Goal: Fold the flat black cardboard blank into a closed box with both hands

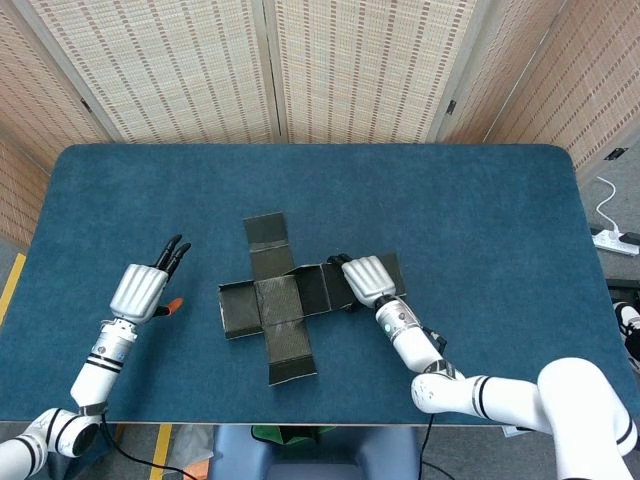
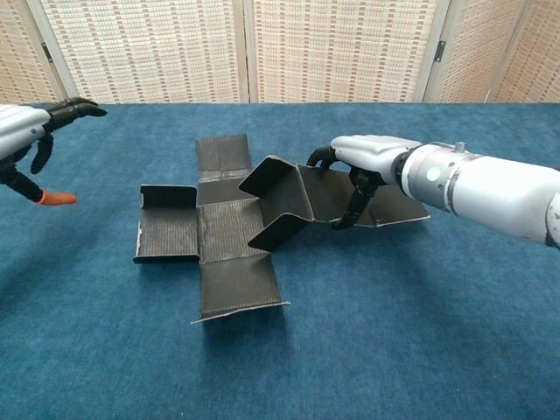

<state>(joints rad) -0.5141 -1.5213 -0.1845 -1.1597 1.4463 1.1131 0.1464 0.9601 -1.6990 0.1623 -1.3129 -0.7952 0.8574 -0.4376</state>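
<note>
While the black cardboard blank (image 1: 285, 298) sits mid-table with its three o'clock flap lifted, the right hand (image 1: 366, 280) curls its fingers on that flap, the left hand (image 1: 140, 289) waits spread and empty at nine o'clock, and most folding is left.

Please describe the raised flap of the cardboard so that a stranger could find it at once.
On the blue table lies a black cross-shaped cardboard blank. The raised flap is on its arm beside the right hand. It tilts up; the side walls of the left arm also stand up.
</note>
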